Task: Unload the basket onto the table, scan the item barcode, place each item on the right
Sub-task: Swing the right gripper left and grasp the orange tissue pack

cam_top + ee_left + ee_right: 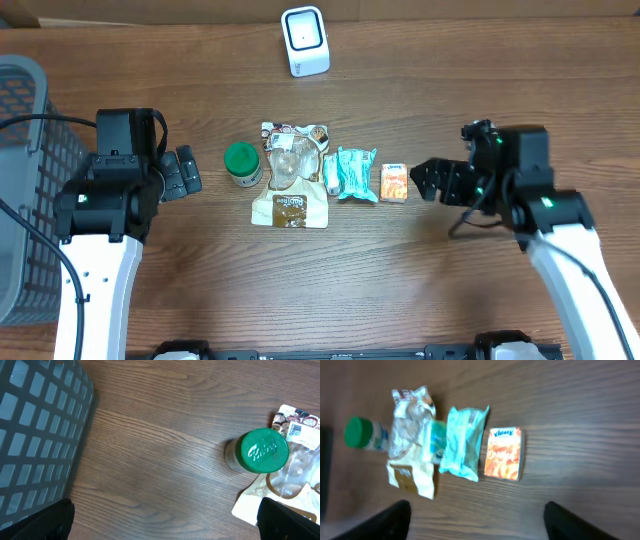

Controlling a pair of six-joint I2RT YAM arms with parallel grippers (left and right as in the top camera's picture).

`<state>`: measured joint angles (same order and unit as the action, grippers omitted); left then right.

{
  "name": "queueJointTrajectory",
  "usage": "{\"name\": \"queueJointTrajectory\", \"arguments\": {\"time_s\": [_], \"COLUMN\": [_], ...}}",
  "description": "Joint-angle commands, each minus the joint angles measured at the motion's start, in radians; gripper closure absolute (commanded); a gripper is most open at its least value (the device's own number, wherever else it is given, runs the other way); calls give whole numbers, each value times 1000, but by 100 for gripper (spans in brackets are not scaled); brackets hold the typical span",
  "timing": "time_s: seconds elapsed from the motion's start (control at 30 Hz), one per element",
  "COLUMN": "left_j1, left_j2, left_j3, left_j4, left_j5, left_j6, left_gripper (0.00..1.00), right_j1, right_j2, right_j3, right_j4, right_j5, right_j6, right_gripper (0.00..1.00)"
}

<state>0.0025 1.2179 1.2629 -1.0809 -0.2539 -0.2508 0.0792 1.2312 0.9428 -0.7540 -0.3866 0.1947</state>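
Note:
A row of items lies mid-table: a green-lidded jar (241, 163), a cream and clear pouch (290, 180), a teal packet (355, 173) and an orange tissue pack (394, 183). The white scanner (305, 40) stands at the far edge. My left gripper (183, 172) is open just left of the jar (264, 450), with bare wood between its fingers. My right gripper (425, 180) is open just right of the orange pack (504, 453), holding nothing. The teal packet (465, 442) and pouch (412, 445) lie left of the orange pack in the right wrist view.
A grey mesh basket (25, 200) fills the left edge of the table and shows at the upper left in the left wrist view (35, 435). Bare wood lies in front of the row of items.

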Motion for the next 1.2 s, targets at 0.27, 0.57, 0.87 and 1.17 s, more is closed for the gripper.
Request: {"name": "queueJointTrajectory", "arguments": {"time_s": [0.27,0.57,0.87,1.17], "left_j1": [4,4,4,4], "left_j2": [4,4,4,4], "left_j3": [2,2,2,2], "left_j4": [1,1,1,1], "left_j5": [-15,-15,-15,-15], "left_j6": [19,19,19,19], "left_gripper": [0,0,0,0], "right_j1": [-1,-1,-1,-1], "right_j2": [317,434,520,587], "right_j3": [19,19,16,11], "right_j4": [66,119,169,201], "right_j5": [-60,-60,-61,-61], "right_j6": [122,146,146,147], "right_gripper": [44,57,60,66]}}
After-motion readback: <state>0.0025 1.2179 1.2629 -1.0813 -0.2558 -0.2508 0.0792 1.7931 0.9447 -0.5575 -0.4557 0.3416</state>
